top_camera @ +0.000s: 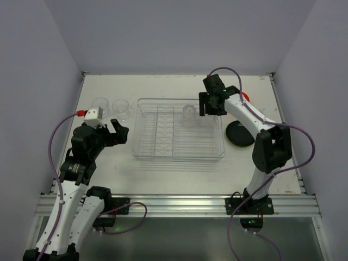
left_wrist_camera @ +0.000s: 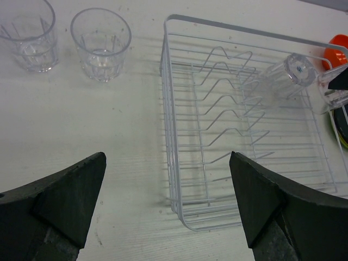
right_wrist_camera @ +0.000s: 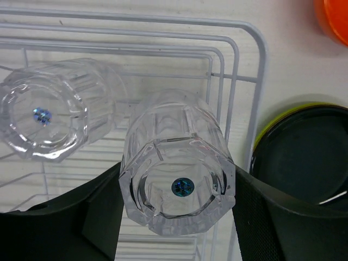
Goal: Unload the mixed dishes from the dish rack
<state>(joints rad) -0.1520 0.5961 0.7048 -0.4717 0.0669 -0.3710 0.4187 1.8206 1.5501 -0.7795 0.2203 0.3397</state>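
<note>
Resting on the white table [top_camera: 163, 174] between grey walls [top_camera: 179, 38], the dish rack [top_camera: 179, 142] holds one inverted tumbler [top_camera: 188, 115] while the right gripper [right_wrist_camera: 176, 187] clamps another tumbler [right_wrist_camera: 174, 136] at its corner and the left gripper [left_wrist_camera: 167, 163] gapes nearby.

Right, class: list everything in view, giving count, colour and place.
White wire rectangular dish rack: one, white; centre of the table.
Small clear ribbed tumblers: four, clear; two upright on the table left of the rack, one upside down in the rack, one upside down gripped at its right end.
Yellow-green round plate: one, yellow-green; right of rack, only rim showing.
Black round plate: one, black; stacked on it.
Glossy orange-red bowl: one, orange-red; beyond the plates.
Left fingers: two, black; open, empty.
Right fingers: two, black; closed on one tumbler.
</note>
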